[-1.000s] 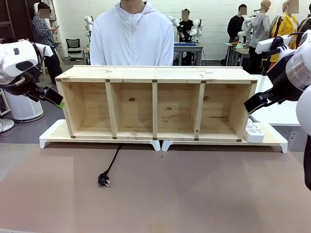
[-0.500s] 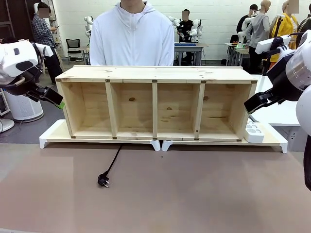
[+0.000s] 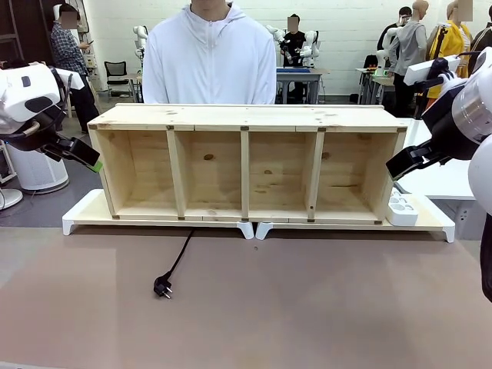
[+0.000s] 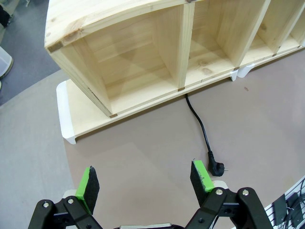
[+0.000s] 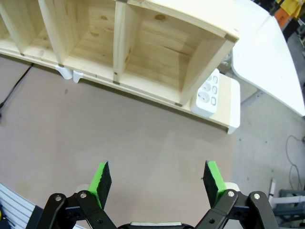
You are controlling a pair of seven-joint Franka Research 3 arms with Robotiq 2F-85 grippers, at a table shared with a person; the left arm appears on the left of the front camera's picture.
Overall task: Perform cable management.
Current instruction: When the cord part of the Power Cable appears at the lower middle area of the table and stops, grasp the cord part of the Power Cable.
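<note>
Cable (image 3: pixel 175 261) lies loose on the table (image 3: pixel 323 307), with both grippers held clear of it.
Front view: it trails from under the wooden shelf (image 3: pixel 246 115) towards the near left. The left gripper (image 3: pixel 84 157) hovers at the shelf's left end and the right gripper (image 3: pixel 403 161) at its right end. Left wrist view: the jaws are spread and empty. Right wrist view: the jaws are spread and empty, with a white power strip (image 5: pixel 208 94) beyond them.

White wall (image 3: pixel 342 19), grey floor (image 3: pixel 38 209), desk (image 3: pixel 301 75) in bkgd.

A shelf (image 3: pixel 246 115) sits on risers (image 3: pixel 83 213) at the table's (image 3: pixel 330 307) far side, with a person (image 3: pixel 209 61) behind it. The cable (image 3: pixel 179 252) runs forward from under the shelf, left of centre, to its plug (image 3: pixel 163 287). A power strip (image 3: pixel 401 209) lies at the shelf's right end.
</note>
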